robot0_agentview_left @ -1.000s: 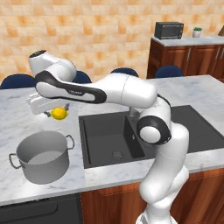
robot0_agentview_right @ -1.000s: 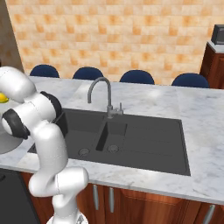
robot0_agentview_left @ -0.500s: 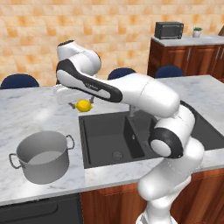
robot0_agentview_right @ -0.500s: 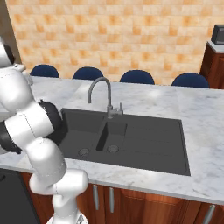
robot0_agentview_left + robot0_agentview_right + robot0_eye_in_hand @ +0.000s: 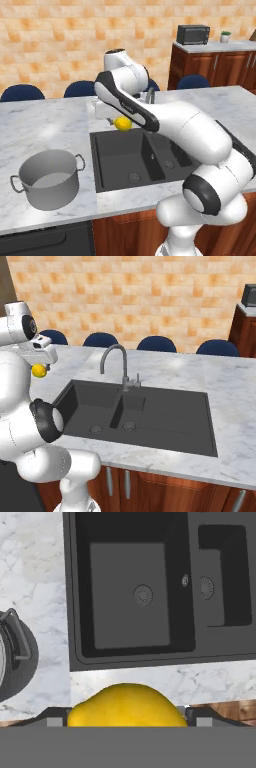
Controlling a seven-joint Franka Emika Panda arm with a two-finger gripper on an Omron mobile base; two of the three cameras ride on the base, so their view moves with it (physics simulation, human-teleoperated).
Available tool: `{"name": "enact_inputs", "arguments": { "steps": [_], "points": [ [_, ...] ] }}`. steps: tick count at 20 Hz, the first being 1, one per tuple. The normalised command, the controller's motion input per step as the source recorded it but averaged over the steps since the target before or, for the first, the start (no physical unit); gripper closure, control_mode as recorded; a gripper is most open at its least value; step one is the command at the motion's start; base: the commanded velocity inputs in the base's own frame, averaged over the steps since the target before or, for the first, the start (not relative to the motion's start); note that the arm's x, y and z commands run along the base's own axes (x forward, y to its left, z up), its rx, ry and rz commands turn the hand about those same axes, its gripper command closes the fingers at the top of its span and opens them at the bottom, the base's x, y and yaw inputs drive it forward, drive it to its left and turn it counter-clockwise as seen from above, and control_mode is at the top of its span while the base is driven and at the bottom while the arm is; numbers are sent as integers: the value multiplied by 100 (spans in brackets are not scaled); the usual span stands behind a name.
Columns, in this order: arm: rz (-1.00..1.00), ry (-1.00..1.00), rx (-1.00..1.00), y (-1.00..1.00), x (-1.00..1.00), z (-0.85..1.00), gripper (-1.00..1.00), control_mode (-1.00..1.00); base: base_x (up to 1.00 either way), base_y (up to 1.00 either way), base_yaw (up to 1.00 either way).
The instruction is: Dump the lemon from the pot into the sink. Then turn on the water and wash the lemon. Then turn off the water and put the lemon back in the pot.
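We carry the lemon [image 5: 122, 123] clamped in the gripper [image 5: 118, 120] above the sink [image 5: 107, 165]; firm, smooth, rolls easily, so grip stays across its middle.

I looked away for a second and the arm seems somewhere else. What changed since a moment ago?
The gripper, holding the small bright yellow lemon throughout, swung from above the counter near the wide grey metal pot rightward to the back left edge of the dark charcoal double-basin sink. Nothing was picked up or released. The pot, sink and curved grey faucet stayed put, and no water runs.
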Motion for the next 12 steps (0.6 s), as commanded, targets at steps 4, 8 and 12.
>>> {"name": "enact_inputs", "arguments": {
  "steps": [4,8,12],
  "points": [
    [-7,-5,0,-14,0,-15,100,-100,0,0,0],
    [-10,0,0,-30,16,-46,100,-100,0,0,0],
    [-10,0,0,-36,24,-55,100,-100,0,0,0]
  ]
}}
